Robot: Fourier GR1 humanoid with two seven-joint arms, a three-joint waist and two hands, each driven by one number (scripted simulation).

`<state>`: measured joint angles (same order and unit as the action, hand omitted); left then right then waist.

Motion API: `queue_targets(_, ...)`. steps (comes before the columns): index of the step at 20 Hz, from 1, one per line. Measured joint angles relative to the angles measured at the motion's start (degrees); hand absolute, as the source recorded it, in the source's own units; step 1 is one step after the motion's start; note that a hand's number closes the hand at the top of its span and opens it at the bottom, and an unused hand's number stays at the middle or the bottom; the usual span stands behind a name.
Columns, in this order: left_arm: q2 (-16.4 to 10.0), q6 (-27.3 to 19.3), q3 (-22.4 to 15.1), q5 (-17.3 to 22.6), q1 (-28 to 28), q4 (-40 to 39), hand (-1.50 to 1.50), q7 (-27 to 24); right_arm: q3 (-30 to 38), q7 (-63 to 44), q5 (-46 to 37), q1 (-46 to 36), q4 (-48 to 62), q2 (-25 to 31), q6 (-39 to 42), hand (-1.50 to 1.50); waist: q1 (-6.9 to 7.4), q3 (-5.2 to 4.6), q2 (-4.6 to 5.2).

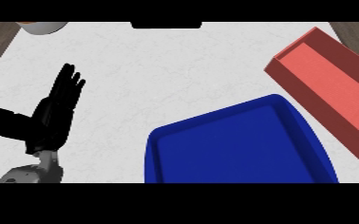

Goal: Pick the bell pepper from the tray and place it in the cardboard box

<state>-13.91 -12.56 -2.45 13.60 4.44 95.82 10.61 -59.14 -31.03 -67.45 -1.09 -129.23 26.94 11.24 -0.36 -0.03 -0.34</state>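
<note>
Tray [238,147] at lower edge, box [319,73] at right; left hand [60,105] apart.

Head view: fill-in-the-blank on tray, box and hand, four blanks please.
1. The tray is ____ in colour.
2. The box to the right of it is ____ in colour.
3. Only the robot's ____ hand shows, open, fingers up.
4. The visible part of the tray holds ____.
Missing words: blue; red; left; nothing.
</note>
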Motion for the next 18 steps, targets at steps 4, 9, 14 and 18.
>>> queue_targets(4,0.0,0.1,0.7,0.2,0.1,-0.4,0.0,-0.2,2.9,-1.8,-0.1,1.8,-5.7,-1.0,-1.7,1.5,-0.55,0.01,0.04)
queue_targets(9,-0.1,0.4,1.3,0.2,0.7,-1.5,0.0,-0.4,8.2,-5.4,-0.6,1.1,-7.6,-5.2,-2.7,1.5,-0.63,-0.01,0.18)
queue_targets(14,0.0,0.3,1.1,-0.1,0.9,-0.5,0.0,0.3,18.3,-7.7,-0.7,-1.1,-8.2,-7.5,-1.4,1.5,-0.25,0.01,0.33)
queue_targets(18,0.3,0.8,0.7,-0.3,0.3,-0.6,0.0,-0.2,27.7,-7.3,0.1,-3.0,-7.8,-8.9,1.8,1.5,0.12,0.03,0.5)
